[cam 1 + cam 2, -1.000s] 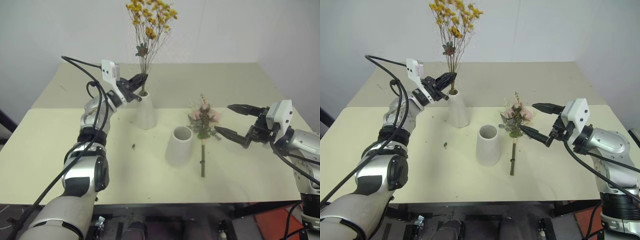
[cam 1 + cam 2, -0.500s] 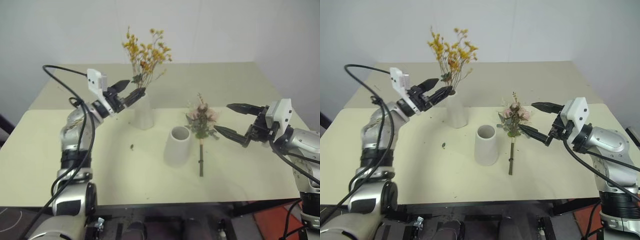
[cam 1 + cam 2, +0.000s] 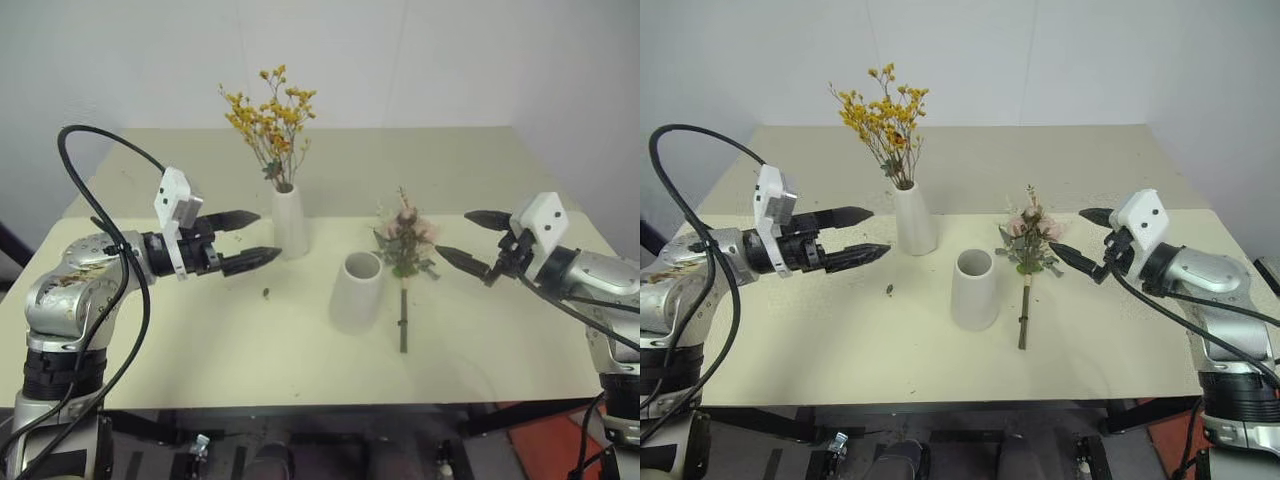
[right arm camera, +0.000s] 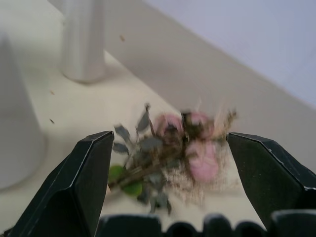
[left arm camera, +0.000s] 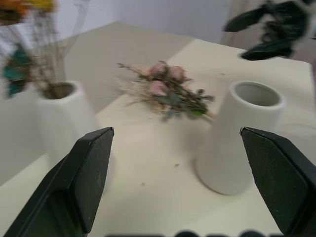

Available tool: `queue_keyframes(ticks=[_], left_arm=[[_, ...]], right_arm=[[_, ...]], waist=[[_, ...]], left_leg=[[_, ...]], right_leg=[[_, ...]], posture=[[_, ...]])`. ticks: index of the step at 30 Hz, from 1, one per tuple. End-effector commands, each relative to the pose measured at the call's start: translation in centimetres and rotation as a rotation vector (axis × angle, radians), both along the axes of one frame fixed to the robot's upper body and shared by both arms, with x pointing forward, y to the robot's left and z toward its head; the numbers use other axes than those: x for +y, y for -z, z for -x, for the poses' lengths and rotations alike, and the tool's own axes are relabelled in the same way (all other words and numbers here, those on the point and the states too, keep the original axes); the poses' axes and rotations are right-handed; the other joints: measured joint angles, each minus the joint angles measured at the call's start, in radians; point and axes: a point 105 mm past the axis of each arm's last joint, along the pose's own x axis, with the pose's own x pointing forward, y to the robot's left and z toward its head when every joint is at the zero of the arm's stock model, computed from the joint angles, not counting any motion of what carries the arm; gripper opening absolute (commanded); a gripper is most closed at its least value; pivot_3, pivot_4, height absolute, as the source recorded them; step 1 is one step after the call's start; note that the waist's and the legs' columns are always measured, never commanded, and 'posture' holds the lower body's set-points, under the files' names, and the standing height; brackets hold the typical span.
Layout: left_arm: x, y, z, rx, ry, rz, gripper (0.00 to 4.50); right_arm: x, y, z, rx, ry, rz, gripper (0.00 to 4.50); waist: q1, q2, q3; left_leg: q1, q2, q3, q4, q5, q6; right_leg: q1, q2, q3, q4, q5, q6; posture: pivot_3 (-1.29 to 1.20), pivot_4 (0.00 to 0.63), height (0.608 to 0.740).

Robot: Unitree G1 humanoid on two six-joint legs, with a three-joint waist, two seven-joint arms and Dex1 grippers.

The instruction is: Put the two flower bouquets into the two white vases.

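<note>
One down, one to go! The spray of tiny yellow-orange dried flowers on thin brown stems [image 3: 270, 115] stands upright in the tall, slim, narrow-mouthed matte white vase [image 3: 288, 222], out at twelve o'clock on the pale cream table [image 3: 200, 340]. The left gripper [image 3: 255, 238] hangs just off that vase's nine o'clock side, its two black fingers spread wide, holding nothing and clear of the vase.

Now to the second half. The bunch of pink roses with white filler and green leaves [image 3: 1032, 235] lies flat on the table, heads toward twelve o'clock, stem running back to six, just beside the shorter, fatter, wide-mouthed matte white vase [image 3: 974, 290] on its three o'clock side. That vase is empty. The right gripper [image 3: 1077, 240] hovers at three o'clock of the roses, jaws gaping, empty, aimed straight at the blooms.

So the step in hand looks like the approach for the rose pick-up. Next, I reckon, it must come lower onto the stem, not the soft heads, close, lift, tip the bunch upright and lower the stem into the wide mouth.
</note>
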Motion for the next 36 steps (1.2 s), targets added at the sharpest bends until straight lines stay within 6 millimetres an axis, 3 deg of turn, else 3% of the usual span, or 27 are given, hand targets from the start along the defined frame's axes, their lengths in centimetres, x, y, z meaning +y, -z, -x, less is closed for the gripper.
queue_keyframes(ticks=[1,10,17,28,31,36], left_arm=[[-0.8,-1.4,1.1,-0.049,0.101,-0.029,4.48],[-1.6,-2.8,1.5,-0.024,0.264,-0.039,4.48],[-1.8,-2.9,1.7,-0.036,0.310,-0.093,4.48],[-1.8,-3.0,1.8,-0.041,0.321,-0.097,4.48],[-1.6,-3.1,1.7,-0.044,0.310,-0.092,4.50],[-1.5,-3.1,1.7,-0.046,0.302,-0.092,4.50]], right_arm=[[0.0,-0.3,-0.5,0.142,0.102,-0.060,4.30],[1.9,1.3,-2.4,0.571,0.310,-0.199,4.30],[4.7,3.1,-1.8,0.793,0.272,-0.120,4.30],[7.4,5.5,-3.0,0.867,0.268,-0.024,4.30],[8.1,5.6,-3.3,0.864,0.255,-0.025,3.77],[7.9,5.3,-3.8,0.844,0.265,-0.038,2.17]], waist=[[-0.003,0.000,0.000],[-0.015,0.000,0.000],[-0.014,0.001,0.000],[-0.019,0.001,0.001],[-0.018,0.001,0.001],[-0.018,0.001,0.001]], left_leg=[[0.000,0.000,0.000,0.000,0.000,0.000],[-0.001,0.000,0.000,0.000,0.000,0.000],[-0.003,0.000,0.000,0.000,-0.002,0.003],[-0.004,0.000,0.000,0.000,-0.002,0.003],[-0.006,0.000,0.000,0.000,-0.002,0.003],[-0.008,0.000,0.000,0.000,-0.002,0.003]], right_leg=[[0.000,0.000,0.000,0.000,0.000,0.000],[-0.001,0.001,0.000,0.000,0.000,0.000],[-0.001,0.001,0.000,-0.003,0.000,0.000],[-0.005,0.001,0.001,-0.002,0.000,0.000],[-0.007,0.001,0.001,-0.001,0.000,0.000],[-0.010,0.001,0.001,0.000,0.000,0.000]], posture=[[0.00,0.150,0.740],[0.00,0.150,0.740],[0.00,0.150,0.740],[0.00,0.150,0.740],[0.00,0.150,0.740],[0.00,0.150,0.740]])
